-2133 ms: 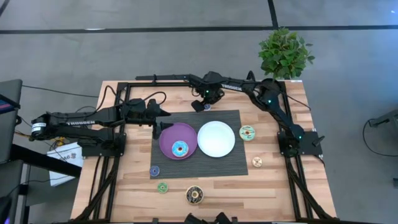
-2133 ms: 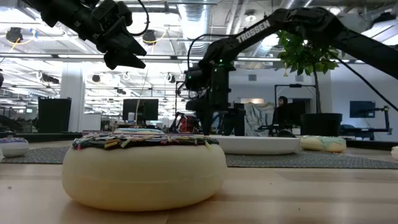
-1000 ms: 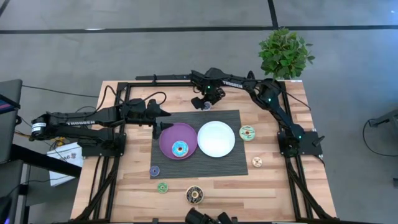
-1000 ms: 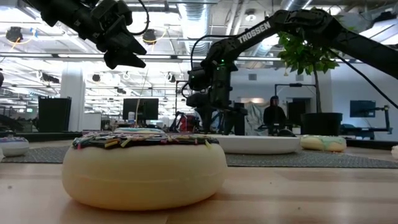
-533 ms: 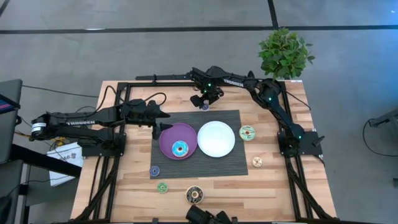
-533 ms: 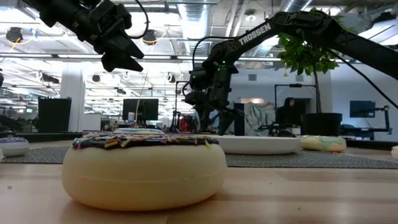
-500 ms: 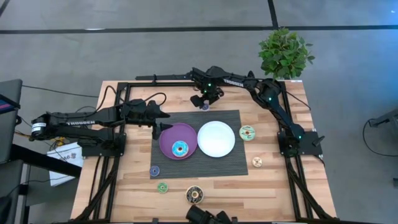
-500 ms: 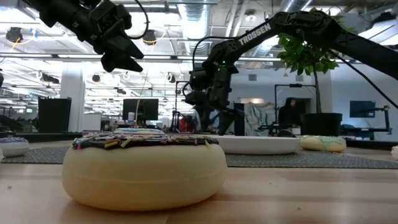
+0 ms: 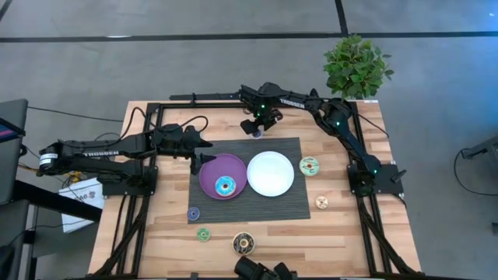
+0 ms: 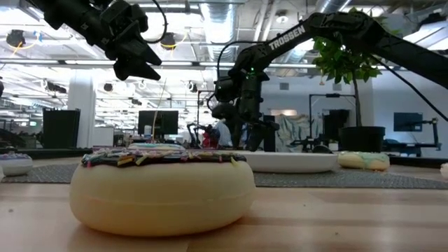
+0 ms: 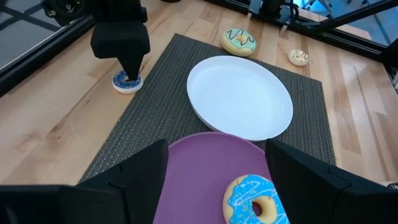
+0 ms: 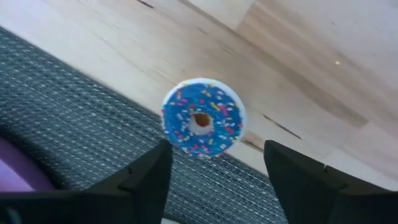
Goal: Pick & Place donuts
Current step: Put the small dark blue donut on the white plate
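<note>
Lowered right gripper (image 12: pixel 214 171) straddles flat blue donut (image 12: pixel 203 124), hole up.

Two dark, near-black jointed arms with white TROSSEN lettering on the links, green indicator lights at the joints, black cables looping alongside, broad flat black fingers.

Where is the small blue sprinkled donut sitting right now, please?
In the high view, the blue sprinkled donut lies at the far edge of the dark mat, partly on the wood, directly under the right gripper, behind both plates.
</note>
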You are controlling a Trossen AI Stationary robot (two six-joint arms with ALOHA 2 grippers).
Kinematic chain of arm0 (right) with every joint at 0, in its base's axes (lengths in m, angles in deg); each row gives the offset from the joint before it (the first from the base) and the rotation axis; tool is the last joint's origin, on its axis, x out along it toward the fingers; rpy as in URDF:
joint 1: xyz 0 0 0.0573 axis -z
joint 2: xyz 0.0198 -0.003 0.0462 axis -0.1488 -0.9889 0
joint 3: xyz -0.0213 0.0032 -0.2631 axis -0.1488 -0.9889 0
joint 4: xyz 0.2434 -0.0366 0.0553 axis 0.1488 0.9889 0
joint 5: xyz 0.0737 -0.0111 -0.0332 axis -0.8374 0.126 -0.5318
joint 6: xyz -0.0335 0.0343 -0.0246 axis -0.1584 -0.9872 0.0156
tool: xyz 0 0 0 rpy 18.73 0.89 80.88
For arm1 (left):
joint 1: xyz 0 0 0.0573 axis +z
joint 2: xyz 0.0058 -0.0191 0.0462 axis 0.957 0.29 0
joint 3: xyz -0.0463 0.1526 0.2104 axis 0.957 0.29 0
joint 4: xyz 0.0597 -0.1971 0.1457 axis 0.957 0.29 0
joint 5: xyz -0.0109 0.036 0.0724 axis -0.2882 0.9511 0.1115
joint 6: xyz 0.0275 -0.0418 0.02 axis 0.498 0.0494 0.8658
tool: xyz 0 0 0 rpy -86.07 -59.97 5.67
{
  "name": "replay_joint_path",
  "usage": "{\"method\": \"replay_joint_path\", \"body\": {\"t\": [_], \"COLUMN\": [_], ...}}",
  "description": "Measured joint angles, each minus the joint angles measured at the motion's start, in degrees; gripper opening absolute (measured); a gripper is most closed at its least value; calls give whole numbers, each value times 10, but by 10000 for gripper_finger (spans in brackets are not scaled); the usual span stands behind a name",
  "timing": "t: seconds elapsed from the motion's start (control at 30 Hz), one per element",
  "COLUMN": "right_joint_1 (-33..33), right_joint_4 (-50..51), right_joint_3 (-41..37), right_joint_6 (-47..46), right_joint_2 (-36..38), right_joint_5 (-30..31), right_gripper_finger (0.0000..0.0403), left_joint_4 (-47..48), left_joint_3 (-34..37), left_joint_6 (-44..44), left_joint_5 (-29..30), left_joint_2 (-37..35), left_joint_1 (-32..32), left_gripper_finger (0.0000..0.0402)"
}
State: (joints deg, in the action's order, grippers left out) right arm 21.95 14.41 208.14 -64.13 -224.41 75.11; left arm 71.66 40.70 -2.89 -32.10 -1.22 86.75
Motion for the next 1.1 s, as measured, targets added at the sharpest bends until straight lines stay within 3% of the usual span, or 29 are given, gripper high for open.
{"method": "replay_joint_path", "body": {"t": [0.53,0.77,0.87,0.97,1.1], "right_joint_1": [5,8,8,14,23], "right_joint_4": [55,-5,-61,-117,-123], "right_joint_3": [-1,0,-1,-12,-14], "right_joint_6": [46,56,47,-3,-49], "right_joint_2": [9,47,50,41,27], "right_joint_5": [14,13,-55,-144,-159], "right_gripper_finger": [91,40,8,6,2], "left_joint_4": [0,0,0,0,0], "left_joint_3": [0,0,0,0,0], "left_joint_6": [-10,-10,-10,-11,-15], "left_joint_5": [-1,-5,-5,-5,-5], "left_joint_2": [0,0,0,0,0], "left_joint_1": [0,0,0,0,0], "left_gripper_finger": [263,263,263,263,263]}}
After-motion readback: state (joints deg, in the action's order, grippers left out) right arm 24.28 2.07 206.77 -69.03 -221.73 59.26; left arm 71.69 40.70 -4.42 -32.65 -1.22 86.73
